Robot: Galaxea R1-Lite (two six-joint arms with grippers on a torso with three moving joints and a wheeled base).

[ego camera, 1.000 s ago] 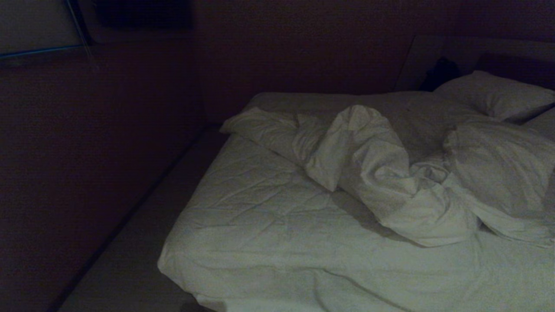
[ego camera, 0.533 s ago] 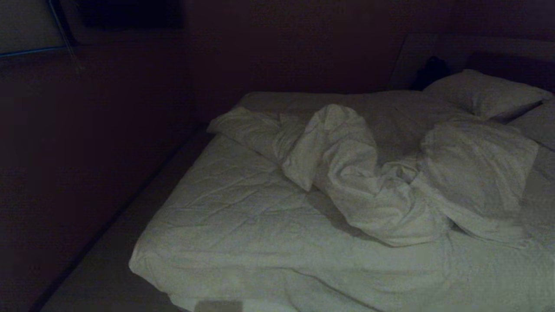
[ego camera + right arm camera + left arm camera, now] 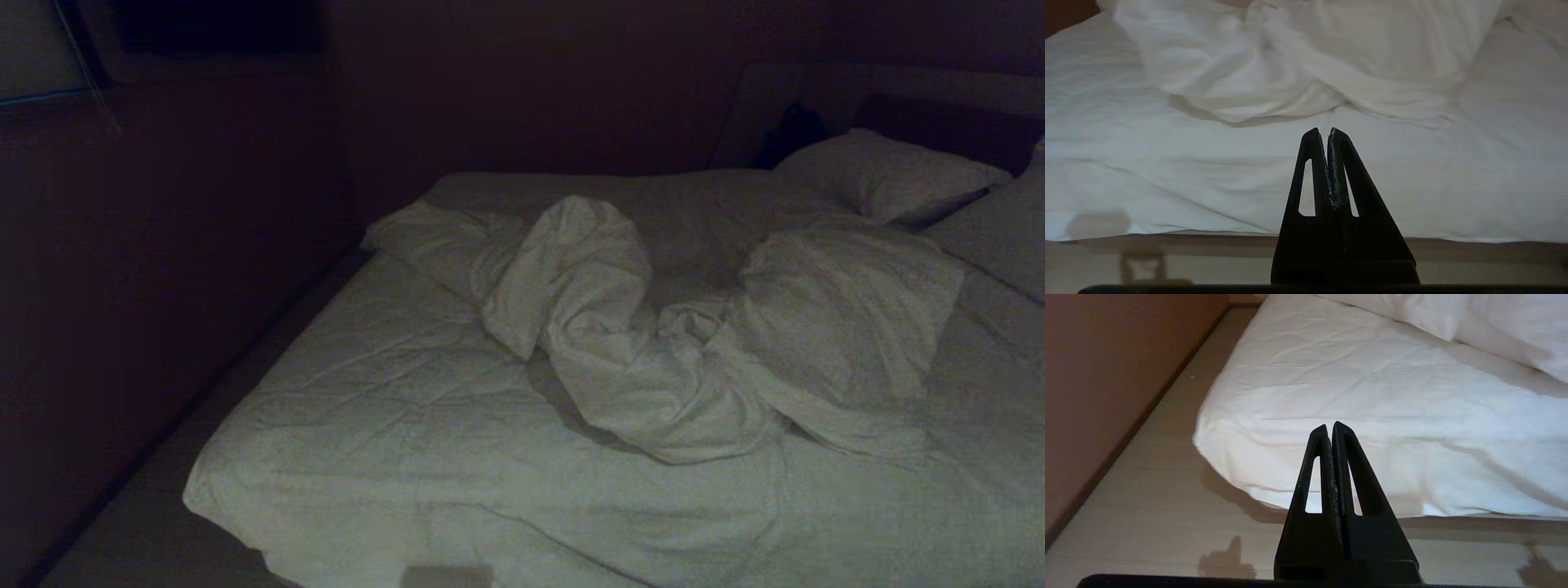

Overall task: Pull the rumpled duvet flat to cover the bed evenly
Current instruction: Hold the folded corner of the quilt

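The duvet point(image 3: 653, 343) lay bunched across the middle of the bed point(image 3: 392, 425), below the pillow point(image 3: 882, 175). My left gripper point(image 3: 1329, 428) and right gripper point(image 3: 1323, 134) were pinched closed, empty, short of the bed's foot edge. Recommendation: open wide and take the duvet's near hem.

The whole head view has slid leftward: the bed point(image 3: 343, 425) and its bunched duvet point(image 3: 620, 343) now sit further left in frame, and a second pillow point(image 3: 992, 237) edges in at right. The camera moved, not the bedding.
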